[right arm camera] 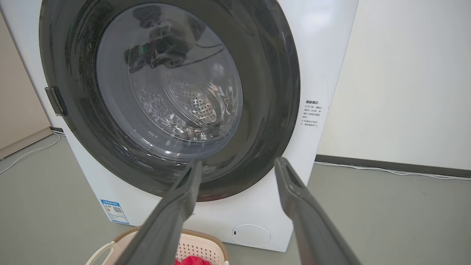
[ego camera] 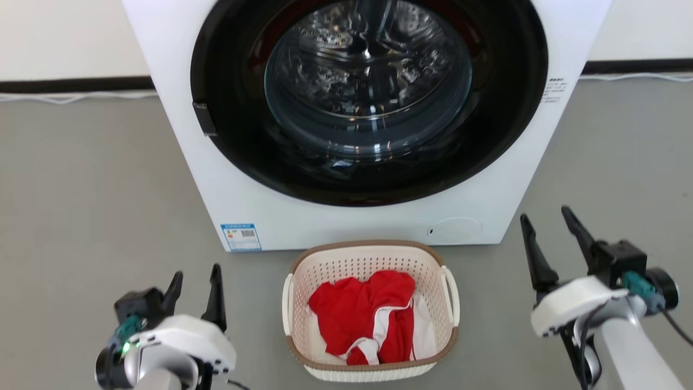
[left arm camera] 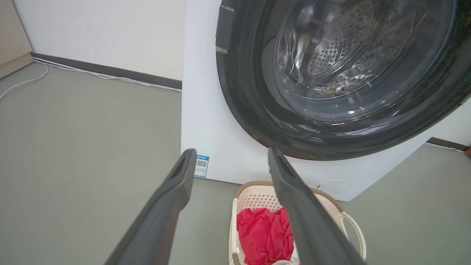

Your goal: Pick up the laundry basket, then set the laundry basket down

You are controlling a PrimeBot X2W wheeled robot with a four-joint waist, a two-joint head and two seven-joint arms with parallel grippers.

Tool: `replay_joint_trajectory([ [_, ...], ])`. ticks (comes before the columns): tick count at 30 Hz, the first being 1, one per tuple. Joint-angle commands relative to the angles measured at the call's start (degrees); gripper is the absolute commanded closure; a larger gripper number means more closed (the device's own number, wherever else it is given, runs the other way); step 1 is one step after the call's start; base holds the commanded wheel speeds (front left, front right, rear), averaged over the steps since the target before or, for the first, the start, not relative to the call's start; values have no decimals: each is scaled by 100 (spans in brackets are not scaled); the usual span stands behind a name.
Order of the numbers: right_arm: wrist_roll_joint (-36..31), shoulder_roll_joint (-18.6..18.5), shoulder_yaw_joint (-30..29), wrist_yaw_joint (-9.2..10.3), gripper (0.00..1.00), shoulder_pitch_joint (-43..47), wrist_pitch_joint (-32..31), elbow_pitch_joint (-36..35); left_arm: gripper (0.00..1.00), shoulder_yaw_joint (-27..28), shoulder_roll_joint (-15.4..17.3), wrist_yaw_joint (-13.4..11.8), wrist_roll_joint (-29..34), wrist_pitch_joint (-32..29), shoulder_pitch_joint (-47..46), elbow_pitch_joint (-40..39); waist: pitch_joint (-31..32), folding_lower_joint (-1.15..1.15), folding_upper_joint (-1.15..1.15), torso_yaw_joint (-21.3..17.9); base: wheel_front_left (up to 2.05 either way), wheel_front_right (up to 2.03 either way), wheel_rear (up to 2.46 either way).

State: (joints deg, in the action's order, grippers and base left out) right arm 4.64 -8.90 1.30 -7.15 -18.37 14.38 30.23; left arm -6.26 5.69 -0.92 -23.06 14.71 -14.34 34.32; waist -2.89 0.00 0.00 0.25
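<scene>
Item: laundry basket [ego camera: 373, 259], cream perforated plastic, brown rim, white loop handles. It stands on the grey floor [ego camera: 92, 189] just before the white washing machine [ego camera: 346, 222], between my two grippers and touched by neither.
Contents: red garment [ego camera: 360, 314] with white trim.
My left gripper [ego camera: 197, 271]: fingers spread, holding nothing, left of the basket.
My right gripper [ego camera: 544, 213]: fingers spread, holding nothing, farther off on its right.

Head looks down, wrists low and forward — all share the washing machine [ego camera: 346, 227] and laundry basket [ego camera: 357, 265].
</scene>
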Motion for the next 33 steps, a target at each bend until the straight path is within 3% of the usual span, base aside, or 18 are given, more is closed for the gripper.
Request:
replay_joint_trajectory([
  [1, -31, -36, 100, -34, 0, 107, 62, -237, 0, 236, 120, 44, 79, 29, 35, -241, 108, 0, 0, -55, 0, 0, 0],
  [13, -57, -1, -8, -34, 0, 798, 62, -612, 0, 530, 130, -22, 160, 29, 735, -758, 342, 0, 0, -199, 0, 0, 0],
  [27, -94, 161, -205, -34, 0, 1250, 21, -802, 0, 594, -20, -188, 276, 29, 1108, -1238, 420, 0, 0, -111, 0, 0, 0],
  [28, -57, 213, -317, 0, 100, 1337, -8, -633, 100, 427, -63, -158, 224, -1, 1191, -1090, 421, 0, 0, -111, 0, 0, 0],
  [33, 59, 289, -337, 6, 100, 1452, -71, -404, 100, 449, -115, -143, 118, -54, 1287, -862, 420, 0, 0, -109, 0, 0, 0],
])
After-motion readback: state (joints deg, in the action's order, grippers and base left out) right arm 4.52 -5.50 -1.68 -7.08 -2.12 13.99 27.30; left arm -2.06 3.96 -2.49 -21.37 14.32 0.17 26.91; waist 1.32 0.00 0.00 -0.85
